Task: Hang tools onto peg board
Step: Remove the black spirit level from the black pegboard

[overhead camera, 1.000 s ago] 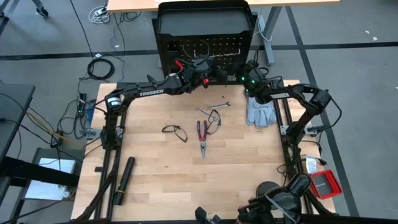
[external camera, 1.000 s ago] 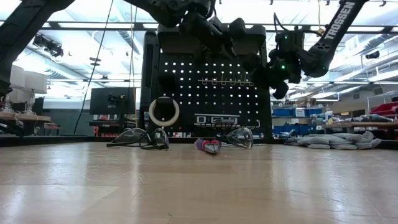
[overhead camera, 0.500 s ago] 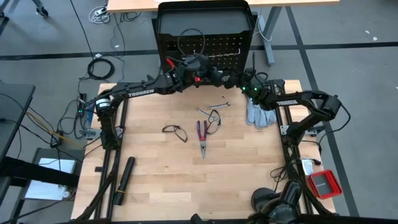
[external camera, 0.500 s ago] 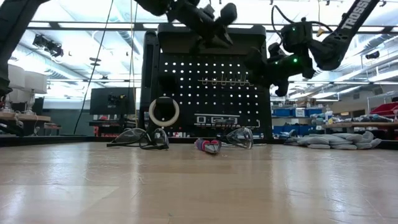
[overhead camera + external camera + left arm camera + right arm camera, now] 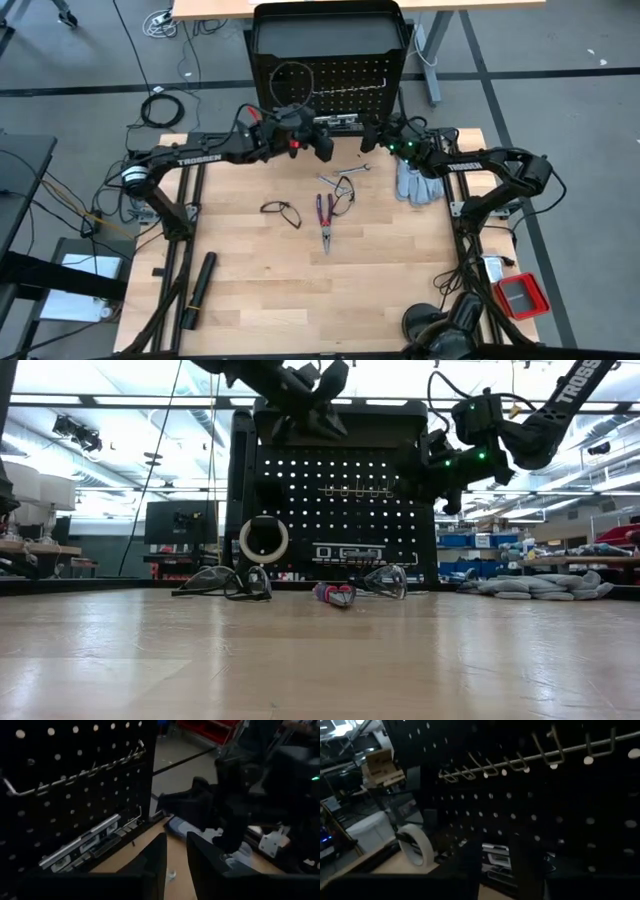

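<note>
- The peg board (image 5: 330, 75) is seen from above at the far edge of the table (image 5: 250, 280). A dark cable loop (image 5: 292, 78) is seen against it. The pliers (image 5: 325, 220), two pairs of glasses (image 5: 282, 211) (image 5: 345, 190) and two small wrenches (image 5: 355, 169) are left on the wood. Grey gloves (image 5: 415, 183) are laid by the right arm, and a black cylinder (image 5: 198, 288) sits near the front left.
- Both grippers are held close in front of the board: the left gripper (image 5: 322, 143) and the right gripper (image 5: 368, 132). Nothing is seen held in either one.
- From table height, the tape ring (image 5: 263, 540) is seen low on the board (image 5: 330, 510), with a hook rail (image 5: 362, 490) higher up.
- In the left wrist view, the left fingers (image 5: 152, 860) are parted a little, with nothing between them. The right gripper (image 5: 220, 815) is seen very close.
- In the right wrist view, the right fingers (image 5: 522, 865) are parted a little and empty. The hooks (image 5: 520, 762) and the tape ring (image 5: 415, 842) are seen ahead.
- The two arms could be bumped together, because they are so near. The hooks or the ring could also be knocked by a gripper.
</note>
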Controlling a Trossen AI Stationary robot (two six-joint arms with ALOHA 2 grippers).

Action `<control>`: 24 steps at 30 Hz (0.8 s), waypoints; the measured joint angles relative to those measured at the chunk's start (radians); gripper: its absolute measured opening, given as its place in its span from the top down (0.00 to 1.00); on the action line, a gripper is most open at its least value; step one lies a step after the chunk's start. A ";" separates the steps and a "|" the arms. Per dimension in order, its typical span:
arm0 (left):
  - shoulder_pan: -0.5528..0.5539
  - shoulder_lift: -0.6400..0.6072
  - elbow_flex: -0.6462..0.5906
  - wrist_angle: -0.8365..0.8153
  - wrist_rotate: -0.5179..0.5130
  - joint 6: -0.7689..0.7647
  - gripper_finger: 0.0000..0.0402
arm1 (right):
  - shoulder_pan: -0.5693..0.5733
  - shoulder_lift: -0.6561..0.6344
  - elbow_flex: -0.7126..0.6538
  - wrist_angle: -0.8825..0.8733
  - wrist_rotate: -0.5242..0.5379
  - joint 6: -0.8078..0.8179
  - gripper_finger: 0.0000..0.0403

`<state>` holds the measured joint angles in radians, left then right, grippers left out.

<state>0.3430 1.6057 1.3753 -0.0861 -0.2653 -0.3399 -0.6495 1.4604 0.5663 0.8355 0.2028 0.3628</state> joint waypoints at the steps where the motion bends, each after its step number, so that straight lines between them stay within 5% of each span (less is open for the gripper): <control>1: -0.005 -0.002 -0.001 0.002 0.001 -0.001 0.81 | 0.000 0.000 0.000 0.000 -0.004 0.001 0.73; 17: -0.038 -0.046 -0.007 -0.069 -0.003 0.102 0.81 | 0.084 -0.021 -0.002 -0.157 -0.014 0.047 0.68; 24: -0.075 -0.188 -0.170 -0.051 0.018 0.075 0.81 | 0.214 -0.021 0.056 -0.290 0.073 0.045 0.71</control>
<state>0.2675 1.4176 1.2055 -0.1370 -0.2469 -0.2651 -0.4359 1.4399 0.6224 0.5458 0.2755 0.4082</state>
